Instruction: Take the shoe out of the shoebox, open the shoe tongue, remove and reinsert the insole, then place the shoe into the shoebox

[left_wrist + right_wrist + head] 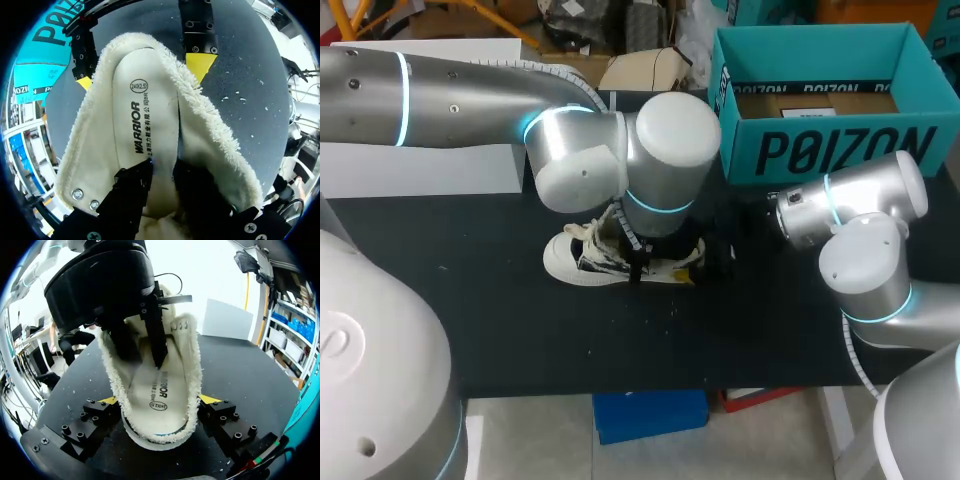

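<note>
The white high-top shoe (570, 262) is out of its box and stands on its sole near the middle of the black table (520, 330), toe towards 9 o'clock and heel towards 3 o'clock. Its pale laces (588, 232) hang loose about the front. The teal shoebox (820, 150) sits open at roughly 1 o'clock from the shoe, at the table's far edge and well apart from it.

The left arm (470, 100) comes across from 9 o'clock and bends down right over the shoe, hiding its middle from above. From the wrist you can see the left gripper (162, 167) reaching into the shoe's mouth, down onto the cream insole (145, 100), which lies inside between the fleecy lining (215, 135) on either side. Whether it has closed on the insole I cannot tell from here.

The right arm (870, 250) comes in from 3 o'clock, low to the table. The right gripper (159, 400) straddles the heel end. Its fingers are set wide, one yellow tip pressed to each flank of the shoe, so it has the shoe clasped from both sides
</note>
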Robot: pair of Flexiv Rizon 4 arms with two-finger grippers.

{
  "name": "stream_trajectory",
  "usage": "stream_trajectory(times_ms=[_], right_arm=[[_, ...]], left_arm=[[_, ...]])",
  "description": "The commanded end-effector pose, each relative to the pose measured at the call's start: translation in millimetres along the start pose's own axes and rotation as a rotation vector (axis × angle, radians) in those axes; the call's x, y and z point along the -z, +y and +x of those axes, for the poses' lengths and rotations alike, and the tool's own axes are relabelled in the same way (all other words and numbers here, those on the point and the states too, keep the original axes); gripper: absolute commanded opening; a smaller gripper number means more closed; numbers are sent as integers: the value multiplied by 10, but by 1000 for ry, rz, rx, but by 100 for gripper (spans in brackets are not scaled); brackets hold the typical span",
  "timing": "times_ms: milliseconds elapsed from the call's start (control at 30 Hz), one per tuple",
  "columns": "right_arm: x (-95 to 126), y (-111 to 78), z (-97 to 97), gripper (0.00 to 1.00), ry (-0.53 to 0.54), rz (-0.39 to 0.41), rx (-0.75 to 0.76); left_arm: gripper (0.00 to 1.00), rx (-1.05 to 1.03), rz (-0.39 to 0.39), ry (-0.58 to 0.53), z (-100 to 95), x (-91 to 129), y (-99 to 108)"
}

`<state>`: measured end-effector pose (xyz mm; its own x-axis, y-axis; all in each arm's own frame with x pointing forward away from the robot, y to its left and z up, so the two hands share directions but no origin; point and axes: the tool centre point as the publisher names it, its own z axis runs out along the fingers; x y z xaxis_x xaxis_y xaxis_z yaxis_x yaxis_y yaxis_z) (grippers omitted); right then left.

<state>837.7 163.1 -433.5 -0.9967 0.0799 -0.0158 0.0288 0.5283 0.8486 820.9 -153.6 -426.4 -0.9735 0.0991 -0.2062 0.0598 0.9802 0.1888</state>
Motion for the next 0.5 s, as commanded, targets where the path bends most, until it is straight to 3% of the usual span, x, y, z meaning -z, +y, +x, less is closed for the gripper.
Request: stream_trajectory(times_ms=[33,500], right_arm=[[1,-30,-19,0,0,1,-2],[1,-30,-19,0,0,1,-2]], left_arm=[[28,-7,3,-190,95,-523,2],[28,-16,107,-280,-95,-667,-34]])
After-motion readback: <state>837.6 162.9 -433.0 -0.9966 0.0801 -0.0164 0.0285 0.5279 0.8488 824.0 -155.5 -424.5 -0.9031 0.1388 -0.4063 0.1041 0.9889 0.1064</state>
